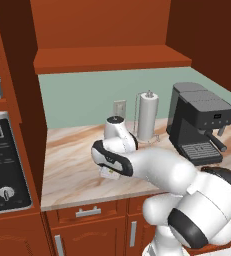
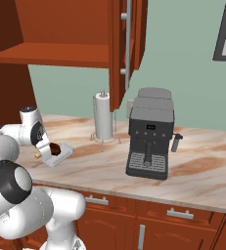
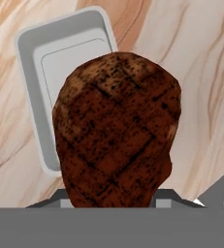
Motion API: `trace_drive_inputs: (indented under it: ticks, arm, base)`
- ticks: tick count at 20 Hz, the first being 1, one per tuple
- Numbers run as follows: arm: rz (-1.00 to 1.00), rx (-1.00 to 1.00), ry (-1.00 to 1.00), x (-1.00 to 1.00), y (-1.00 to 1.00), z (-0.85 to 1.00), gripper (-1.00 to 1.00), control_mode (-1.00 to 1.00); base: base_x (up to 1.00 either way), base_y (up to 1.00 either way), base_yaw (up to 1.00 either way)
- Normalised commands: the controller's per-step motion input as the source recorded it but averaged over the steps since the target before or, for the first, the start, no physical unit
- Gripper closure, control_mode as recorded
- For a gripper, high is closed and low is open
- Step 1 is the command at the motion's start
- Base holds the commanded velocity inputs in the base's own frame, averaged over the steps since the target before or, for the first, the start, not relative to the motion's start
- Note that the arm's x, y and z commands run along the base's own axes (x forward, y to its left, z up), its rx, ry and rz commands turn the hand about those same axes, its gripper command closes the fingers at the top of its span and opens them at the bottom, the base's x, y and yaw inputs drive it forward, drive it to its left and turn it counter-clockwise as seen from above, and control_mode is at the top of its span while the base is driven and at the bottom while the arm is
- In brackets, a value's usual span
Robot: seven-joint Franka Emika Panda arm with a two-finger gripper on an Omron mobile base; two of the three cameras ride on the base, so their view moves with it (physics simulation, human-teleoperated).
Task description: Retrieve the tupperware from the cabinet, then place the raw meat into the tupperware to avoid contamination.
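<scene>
Presently the pincer [image 2: 50,147] grips the raw meat [image 3: 116,128], its jaws closed on the lump, directly above the tupperware [image 3: 45,63]. That tray rests on the marble surface [image 2: 197,171] (left of the paper-towel roll [image 2: 103,116] and coffee machine [image 2: 149,134]). Overhead, the cabinet [image 2: 126,44] door stands open.

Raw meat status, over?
Hand shut on raw meat. Meat over tupperware on counter, not released. Nothing in the way.
</scene>
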Motion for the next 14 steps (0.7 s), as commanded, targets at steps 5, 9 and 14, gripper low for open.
trace_drive_inputs:
  ticks: [5,9,14]
  arm:
    - [-0.01,0.0,0.02,0.23,0.08,-0.19,1.0,-1.0]
    - [-0.01,-0.01,0.01,0.24,0.14,-0.21,1.0,-1.0]
    - [-0.01,0.0,0.02,0.24,0.13,-0.18,1.0,-1.0]
  base:
    - [0.0,0.0,0.0]
    - [0.0,0.0,0.0]
    - [0.0,0.0,0.0]
